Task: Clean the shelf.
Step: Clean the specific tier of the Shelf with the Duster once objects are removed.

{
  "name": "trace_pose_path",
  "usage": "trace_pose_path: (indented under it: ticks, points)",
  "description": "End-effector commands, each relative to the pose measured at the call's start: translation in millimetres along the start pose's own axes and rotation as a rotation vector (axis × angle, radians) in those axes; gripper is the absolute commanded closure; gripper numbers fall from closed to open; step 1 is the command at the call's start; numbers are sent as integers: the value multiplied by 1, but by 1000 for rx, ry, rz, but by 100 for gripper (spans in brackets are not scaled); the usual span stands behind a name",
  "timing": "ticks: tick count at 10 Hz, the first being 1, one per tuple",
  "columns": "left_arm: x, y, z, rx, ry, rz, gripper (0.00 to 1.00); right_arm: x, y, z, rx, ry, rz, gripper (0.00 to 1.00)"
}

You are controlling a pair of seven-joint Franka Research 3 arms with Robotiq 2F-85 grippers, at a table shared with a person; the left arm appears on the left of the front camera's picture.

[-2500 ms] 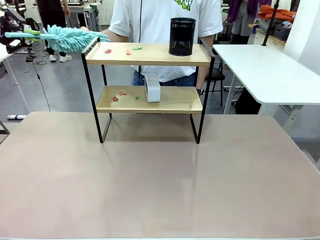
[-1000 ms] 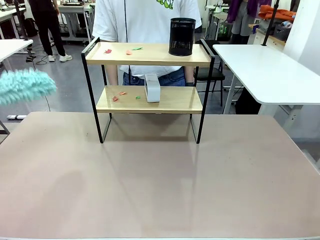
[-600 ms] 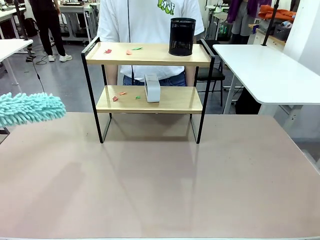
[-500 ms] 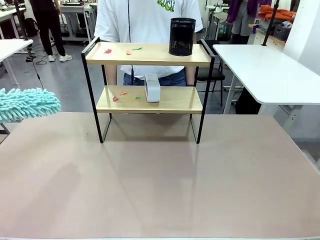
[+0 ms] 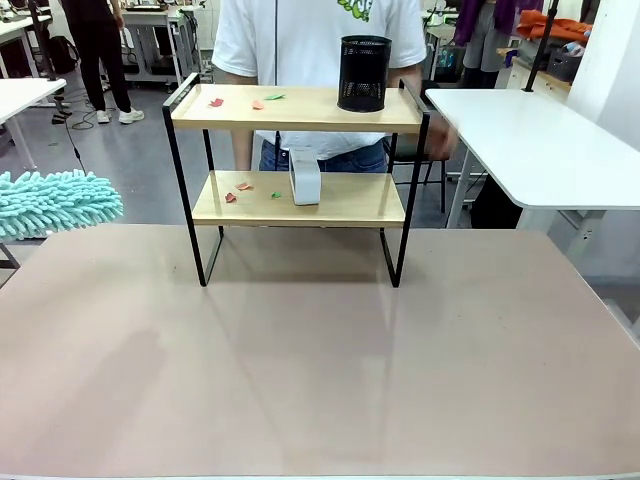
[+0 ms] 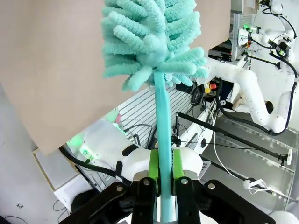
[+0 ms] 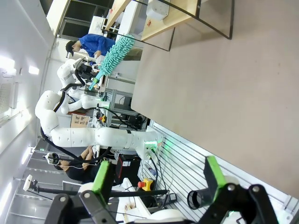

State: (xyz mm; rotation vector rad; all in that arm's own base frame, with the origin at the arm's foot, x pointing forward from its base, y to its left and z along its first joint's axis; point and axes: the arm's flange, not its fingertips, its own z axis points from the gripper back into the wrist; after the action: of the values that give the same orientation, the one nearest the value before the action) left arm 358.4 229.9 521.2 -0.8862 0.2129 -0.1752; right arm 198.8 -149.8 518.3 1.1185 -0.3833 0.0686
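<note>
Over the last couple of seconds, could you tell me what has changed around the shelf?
The duster, clamped in the left fingers, swung from the shelf's top-left corner down and left to the left edge of the table. The person shifted, and one hand is now a blur by the shelf's right post. The cup, box and scraps stayed put.

Bright, even light; soft shadow under the shelf (image 5: pixel 350 200) on the counter (image 5: pixel 320 380). A person's hand (image 5: pixel 440 136) is motion-blurred; wrist views curve.
</note>
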Motion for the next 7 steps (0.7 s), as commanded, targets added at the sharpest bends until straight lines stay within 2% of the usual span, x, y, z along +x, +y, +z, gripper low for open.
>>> trace_pose_path:
  ticks: [1,7]
  points:
    - [-1,-2,0,-19,-11,-20,100,1,1,0,17,-11,27,0]
    - [-1,-2,0,-19,-11,-20,100,1,1,0,17,-11,27,0]
